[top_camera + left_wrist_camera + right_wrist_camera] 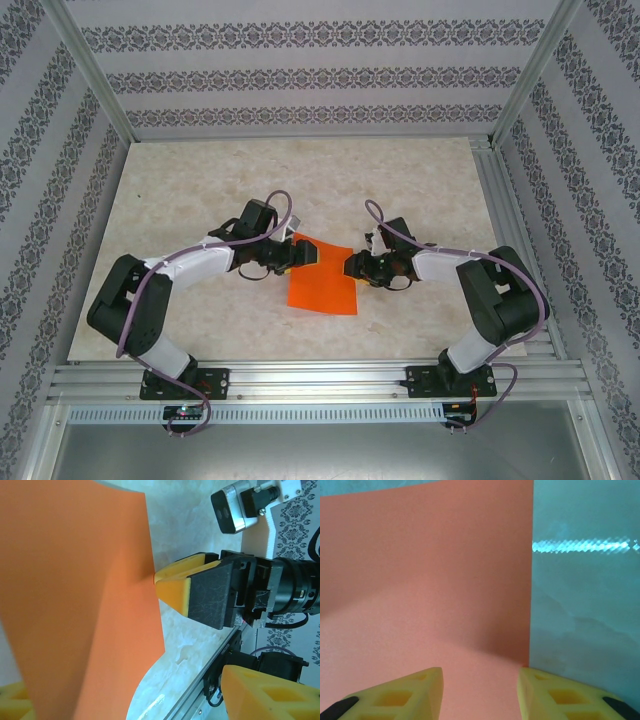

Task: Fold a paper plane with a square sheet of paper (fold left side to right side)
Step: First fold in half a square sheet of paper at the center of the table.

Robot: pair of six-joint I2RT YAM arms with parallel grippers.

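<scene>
1. Yellow fingertips (427, 690) of the right hand (480, 677) sit right up close, standing apart with a clear gap. It's open, nothing pinched, and the square sheet of paper (420, 580) spreads out between and beyond them.
2. Look at the sheet's straight right edge: it runs down to the right-side fingertip, and bare bench (585, 630) lies past it.
3. Over to the left hand (298, 252), at the sheet's far-left corner. Its fingers are spread wide, open too, and the sheet crosses the gap between them unpinched, a soft bend across it.
4. From above, the sheet lies mid-bench between both hands, its near edge free.
5. Room aplenty: bare bench beyond the sheet's far side and off both flanks, with the metal rail (320, 372) well apart from its near edge.
</scene>
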